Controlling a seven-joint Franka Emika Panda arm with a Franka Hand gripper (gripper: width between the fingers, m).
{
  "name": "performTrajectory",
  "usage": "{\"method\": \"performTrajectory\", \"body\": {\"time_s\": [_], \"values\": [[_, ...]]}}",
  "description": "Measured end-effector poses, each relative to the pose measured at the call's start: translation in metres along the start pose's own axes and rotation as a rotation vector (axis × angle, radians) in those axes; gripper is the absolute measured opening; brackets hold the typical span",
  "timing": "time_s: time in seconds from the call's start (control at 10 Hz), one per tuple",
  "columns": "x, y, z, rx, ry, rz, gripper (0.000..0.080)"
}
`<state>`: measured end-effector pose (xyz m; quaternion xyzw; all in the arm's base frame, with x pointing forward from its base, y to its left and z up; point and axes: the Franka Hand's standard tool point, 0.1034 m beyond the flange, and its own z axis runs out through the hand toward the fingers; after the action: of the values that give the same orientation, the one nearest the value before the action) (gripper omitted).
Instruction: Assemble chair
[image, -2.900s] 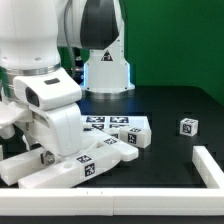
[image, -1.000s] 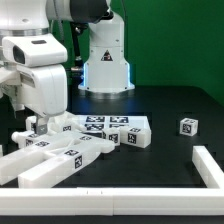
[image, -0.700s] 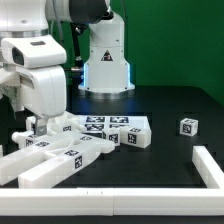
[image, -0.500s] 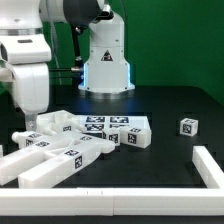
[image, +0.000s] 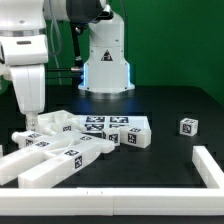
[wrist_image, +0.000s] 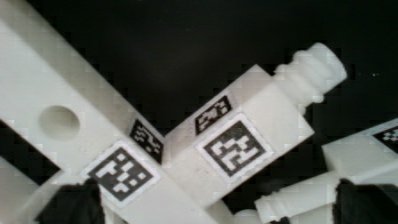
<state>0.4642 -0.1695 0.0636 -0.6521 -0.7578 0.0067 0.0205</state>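
We see the gripper (image: 30, 124) low over the left end of the chair parts (image: 92, 135), heaped on the table's (image: 160, 172) near left; its fingers are open and clasp nothing; one cube (image: 188, 126) sits well apart, right

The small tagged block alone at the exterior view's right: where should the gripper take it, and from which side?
Take the small block across two opposite side faces, coming down from above. It stands apart from the pile of chair parts on the table, so its sides look free, and its boxy shape offers flat parallel faces.
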Motion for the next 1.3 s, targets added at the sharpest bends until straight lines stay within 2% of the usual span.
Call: {"method": "performTrajectory", "body": {"time_s": [0.2, 0.3, 0.4, 0.6, 0.7, 0.8, 0.9, 1.0, 1.1, 1.2, 1.3], "values": [[0.011, -0.033, 0.003, 0.020, 0.018, 0.244, 0.0649], [0.017, -0.037, 0.004, 0.038, 0.019, 0.316, 0.0649], [0.007, -0.030, -0.003, 0.027, 0.021, 0.203, 0.0649], [0.008, -0.032, 0.000, 0.027, 0.020, 0.237, 0.0649], [0.008, -0.032, 0.000, 0.018, 0.019, 0.267, 0.0649], [0.011, -0.042, 0.006, -0.016, 0.019, 0.377, 0.0649], [0.020, -0.057, 0.007, -0.006, 0.022, 0.528, 0.0649], [0.027, -0.064, 0.007, -0.002, 0.019, 0.651, 0.0649], [0.033, -0.060, 0.004, 0.004, 0.018, 0.689, 0.0649], [0.026, -0.060, 0.006, -0.014, 0.023, 0.588, 0.0649], [0.027, -0.062, 0.007, -0.010, 0.024, 0.618, 0.0649]]}}
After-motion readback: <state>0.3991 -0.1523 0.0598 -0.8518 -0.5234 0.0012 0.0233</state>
